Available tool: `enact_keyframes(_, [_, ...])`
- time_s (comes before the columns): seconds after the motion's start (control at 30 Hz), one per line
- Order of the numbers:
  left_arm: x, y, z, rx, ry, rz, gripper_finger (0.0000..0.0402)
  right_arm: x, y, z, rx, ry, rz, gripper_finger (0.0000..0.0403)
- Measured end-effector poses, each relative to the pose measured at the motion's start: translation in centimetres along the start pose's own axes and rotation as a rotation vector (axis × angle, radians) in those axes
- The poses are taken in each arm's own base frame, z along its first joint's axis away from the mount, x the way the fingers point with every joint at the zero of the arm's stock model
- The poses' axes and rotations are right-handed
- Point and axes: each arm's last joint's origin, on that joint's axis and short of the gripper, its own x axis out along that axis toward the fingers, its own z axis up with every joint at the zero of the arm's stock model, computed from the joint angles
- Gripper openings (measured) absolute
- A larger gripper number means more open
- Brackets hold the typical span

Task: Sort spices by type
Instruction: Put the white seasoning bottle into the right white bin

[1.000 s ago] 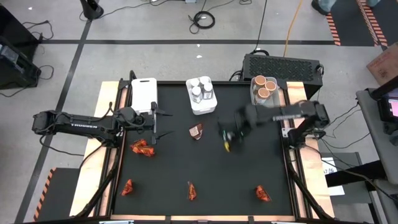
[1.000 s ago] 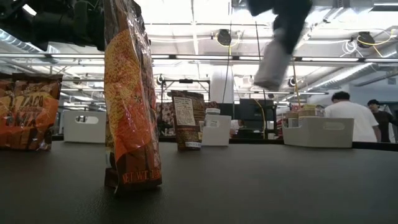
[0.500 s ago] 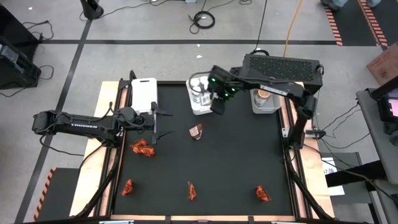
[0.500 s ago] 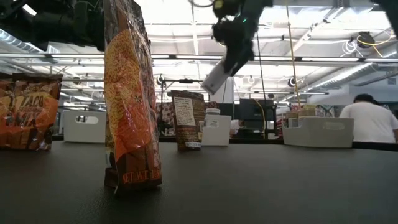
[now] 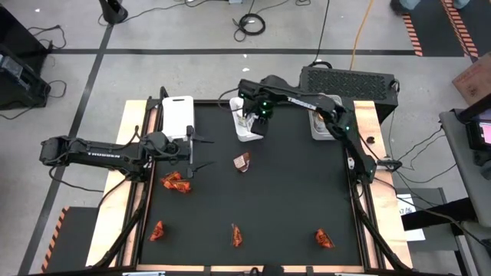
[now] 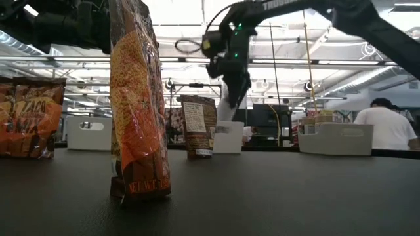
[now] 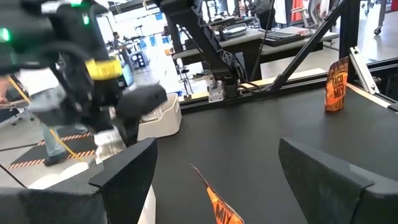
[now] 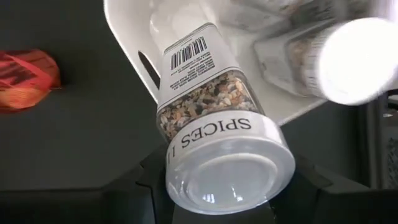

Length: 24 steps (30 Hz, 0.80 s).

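1. The right gripper point(image 5: 255, 120) is reaching across the far edge of the black table point(image 5: 291, 207), hanging over the middle white rectangular bin point(image 5: 247, 133) at about twelve o'clock on the tabletop.
2. Its fingers are clamping a small clear jar with a white lid point(image 8: 214, 135), and the wrist view is showing the lid nearest the camera, the word "SPICES" on the collar, mixed grains inside and a barcode label on the far end.
3. That jar is pointing into the bin, where other clear jars with white lids point(image 8: 311, 50) are already lying.
4. The left gripper point(image 5: 191, 150) is waiting at about nine o'clock, its two dark fingers point(image 7: 127, 174) standing wide apart with nothing between them.
5. A red-orange crinkly sachet point(image 5: 176, 182) is lying just beside the left gripper, toward the near side.
6. A darker brown sachet point(image 5: 242, 162) is standing near the table's centre, just short of the middle bin.
7. Three more red-orange sachets are sitting along the near edge: one at seven o'clock point(image 5: 157, 230), one at six o'clock point(image 5: 237, 235) and one at five o'clock point(image 5: 324, 239).
8. A second white bin point(image 5: 178, 115) is sitting at eleven o'clock, and a third bin at one o'clock point(image 5: 321, 130) is mostly hidden under the right arm.
9. In the low view a person in a white shirt point(image 6: 384, 128) is standing beyond the table.
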Motion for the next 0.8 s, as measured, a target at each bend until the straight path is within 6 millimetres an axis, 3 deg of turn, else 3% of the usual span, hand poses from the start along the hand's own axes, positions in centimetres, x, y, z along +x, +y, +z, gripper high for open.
enact_keyframes(0.3, [0.0, 0.0, 0.0, 0.035, -0.002, -0.004, 0.0338, 3.1, -1.7, 0.3, 0.031, 0.091, -0.01, 0.0195])
enact_keyframes(0.8, [0.3, 0.3, 1.1, 0.053, -0.002, -0.014, 0.0338, 3.4, -2.0, 0.2, -0.022, 0.12, -0.066, 0.0208])
